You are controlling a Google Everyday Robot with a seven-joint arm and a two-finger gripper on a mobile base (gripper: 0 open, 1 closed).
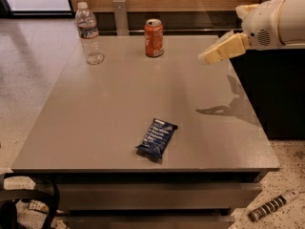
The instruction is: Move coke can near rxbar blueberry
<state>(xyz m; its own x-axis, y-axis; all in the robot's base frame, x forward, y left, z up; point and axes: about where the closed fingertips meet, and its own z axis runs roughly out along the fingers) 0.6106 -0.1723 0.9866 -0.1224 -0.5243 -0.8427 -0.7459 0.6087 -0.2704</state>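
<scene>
The coke can (154,37), orange-red with a silver top, stands upright near the far edge of the grey table (109,109). The rxbar blueberry (157,139), a dark navy wrapper with white text, lies flat near the table's front edge. My gripper (206,57) hangs above the table's right side, its cream fingers pointing left, about a hand's width to the right of the can and apart from it. It holds nothing.
A clear plastic water bottle (88,34) stands at the far left of the table. A dark cabinet (274,94) sits right of the table. A wooden wall panel runs behind. Cables and a striped object (271,206) lie on the floor in front.
</scene>
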